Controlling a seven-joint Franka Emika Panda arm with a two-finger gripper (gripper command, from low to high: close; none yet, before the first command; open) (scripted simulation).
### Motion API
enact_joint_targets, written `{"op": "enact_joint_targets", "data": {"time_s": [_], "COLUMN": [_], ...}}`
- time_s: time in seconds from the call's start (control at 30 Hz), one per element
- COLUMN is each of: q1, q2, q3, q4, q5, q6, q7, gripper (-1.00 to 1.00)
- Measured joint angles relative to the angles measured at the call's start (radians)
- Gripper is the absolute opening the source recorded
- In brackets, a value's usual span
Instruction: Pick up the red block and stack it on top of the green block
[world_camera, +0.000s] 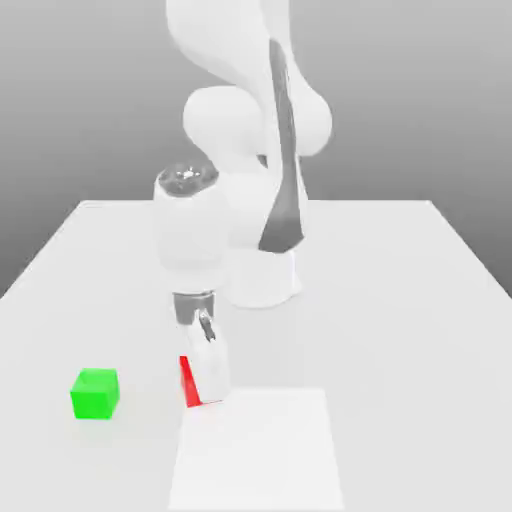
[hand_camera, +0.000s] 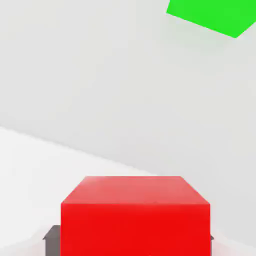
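Note:
The red block (world_camera: 188, 382) sits low at the table near the front, largely hidden behind one white finger (world_camera: 211, 370). My gripper (world_camera: 203, 388) points straight down and is shut on it. In the hand view the red block (hand_camera: 135, 217) fills the space between the dark pads (hand_camera: 51, 239), which touch its sides. Whether it rests on the table or hangs just above it, I cannot tell. The green block (world_camera: 95, 393) stands alone on the table toward the exterior view's left of the red one, a little over one block width away. It also appears as the green block (hand_camera: 212, 15) in the hand view.
The arm's white base (world_camera: 262, 280) stands behind the gripper at the table's middle. A paler rectangular patch (world_camera: 258, 450) marks the white table (world_camera: 400, 300) just in front of the red block.

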Motion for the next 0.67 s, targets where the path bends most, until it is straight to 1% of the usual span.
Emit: {"op": "enact_joint_targets", "data": {"time_s": [0.1, 0.33, 0.4, 0.53, 0.57, 0.67], "q1": [-0.023, -0.164, -0.189, -0.202, -0.201, -0.201], "q2": [-0.070, -0.078, -0.041, 0.094, 0.126, 0.126], "q3": [-0.026, -0.186, -0.205, -0.187, -0.184, -0.184], "q4": [0.009, 0.134, 0.155, 0.166, 0.168, 0.168], "q5": [0.009, -0.021, -0.013, 0.037, 0.051, 0.051], "q6": [-0.080, -0.212, -0.196, -0.074, -0.044, -0.044], "q7": [-0.053, -0.333, -0.383, -0.433, -0.444, -0.444], "gripper": [-1.00, -1.00, -1.00, -1.00, 1.00, 1.00]}}
